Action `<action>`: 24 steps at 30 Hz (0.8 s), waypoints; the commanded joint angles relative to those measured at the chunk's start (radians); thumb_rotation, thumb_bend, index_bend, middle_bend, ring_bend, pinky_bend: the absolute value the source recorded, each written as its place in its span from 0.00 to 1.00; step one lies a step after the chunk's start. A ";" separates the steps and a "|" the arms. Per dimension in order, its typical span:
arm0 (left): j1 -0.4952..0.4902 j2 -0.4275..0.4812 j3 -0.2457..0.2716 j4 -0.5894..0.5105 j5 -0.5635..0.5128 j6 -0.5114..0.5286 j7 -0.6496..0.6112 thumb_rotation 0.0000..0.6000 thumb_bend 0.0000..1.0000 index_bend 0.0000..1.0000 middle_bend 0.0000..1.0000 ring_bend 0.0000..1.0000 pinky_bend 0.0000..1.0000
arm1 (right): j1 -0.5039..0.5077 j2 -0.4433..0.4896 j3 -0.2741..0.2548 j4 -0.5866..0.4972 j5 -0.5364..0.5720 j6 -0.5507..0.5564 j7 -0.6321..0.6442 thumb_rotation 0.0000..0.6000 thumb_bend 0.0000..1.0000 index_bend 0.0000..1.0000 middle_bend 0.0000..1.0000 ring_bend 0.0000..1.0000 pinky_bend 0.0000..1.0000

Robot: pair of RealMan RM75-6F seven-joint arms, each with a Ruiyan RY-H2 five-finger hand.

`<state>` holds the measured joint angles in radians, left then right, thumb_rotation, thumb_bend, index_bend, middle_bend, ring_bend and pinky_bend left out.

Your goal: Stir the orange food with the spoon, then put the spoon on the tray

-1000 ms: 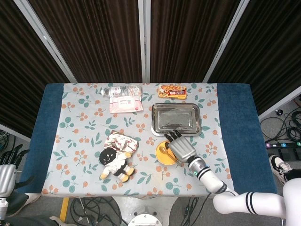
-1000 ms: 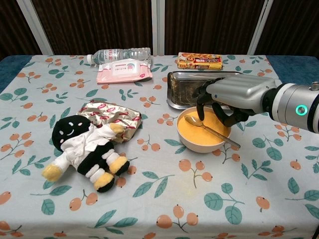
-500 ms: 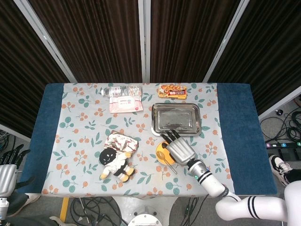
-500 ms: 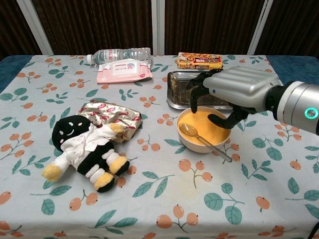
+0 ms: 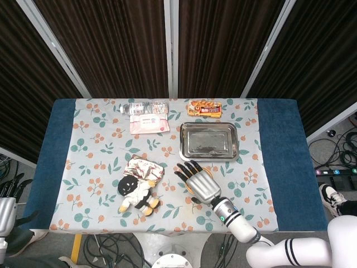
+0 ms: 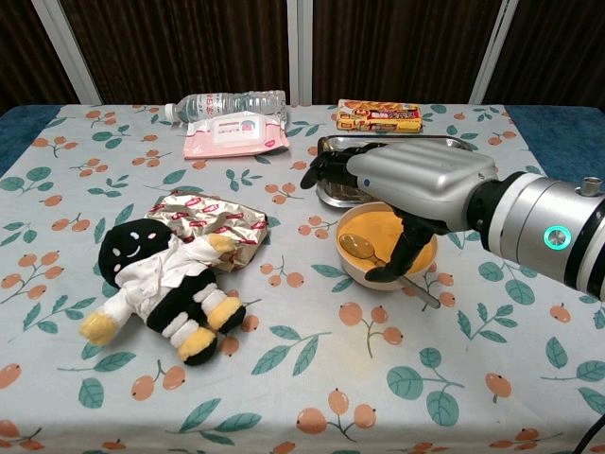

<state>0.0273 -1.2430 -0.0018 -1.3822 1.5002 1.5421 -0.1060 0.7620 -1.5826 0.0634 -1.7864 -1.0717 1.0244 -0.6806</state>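
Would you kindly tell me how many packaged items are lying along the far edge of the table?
3: a water bottle at the left, a pink wipes pack just in front of it, and a snack box behind the tray.

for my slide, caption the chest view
Right hand hovers open over the bowl with the spoon resting inside.

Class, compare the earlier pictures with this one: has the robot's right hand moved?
Yes. In the head view the right hand has slid left and toward the table's near edge, away from the metal tray, and now covers the orange bowl.
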 commanded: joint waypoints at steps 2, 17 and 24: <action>0.001 -0.003 0.001 0.006 -0.001 -0.004 -0.006 1.00 0.00 0.25 0.17 0.15 0.14 | 0.002 -0.014 -0.029 0.007 0.002 0.013 -0.057 1.00 0.09 0.10 0.00 0.00 0.00; -0.005 -0.006 -0.001 0.011 0.004 -0.009 -0.005 1.00 0.00 0.25 0.17 0.15 0.14 | -0.045 0.029 -0.108 0.074 -0.084 0.075 -0.134 1.00 0.09 0.09 0.00 0.00 0.00; -0.005 -0.003 -0.001 0.004 0.000 -0.012 0.002 1.00 0.00 0.25 0.17 0.15 0.14 | -0.050 0.071 -0.096 0.099 -0.072 0.060 -0.133 1.00 0.09 0.09 0.00 0.00 0.00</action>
<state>0.0225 -1.2464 -0.0028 -1.3780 1.5007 1.5301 -0.1043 0.7123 -1.5147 -0.0357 -1.6911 -1.1472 1.0880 -0.8137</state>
